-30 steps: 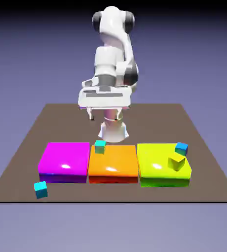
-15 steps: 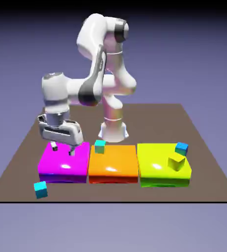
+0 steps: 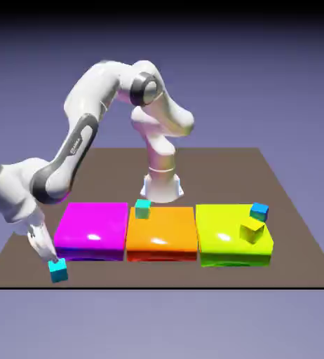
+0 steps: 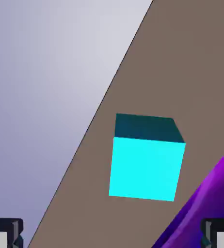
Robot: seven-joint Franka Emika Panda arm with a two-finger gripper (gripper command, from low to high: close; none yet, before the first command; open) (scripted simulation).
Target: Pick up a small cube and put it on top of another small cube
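Exterior view: the arm was bent out to the exterior view's left, with the end effector brought low by the cyan cube, presumably so that this cube could be picked first. Contact could not be told from this side. The cyan cube was seated on the surface, near its front edge, just beside the magenta block. The teal cube was set on the orange block; the blue cube and yellow cube were seen at the yellow-green block. Which one was meant as the base could not be told. No stack was made.

Hand view: the fingertips were spread apart at the bottom corners, nothing held. The cyan cube was framed ahead of them, between their lines but not reached, likely left wide so both sides could be straddled. Its bright face was turned to the camera, a dark side face shown above, edges slightly skewed to the picture. No long axis was had, it being a cube; a small roll was probably needed for a flat grip.
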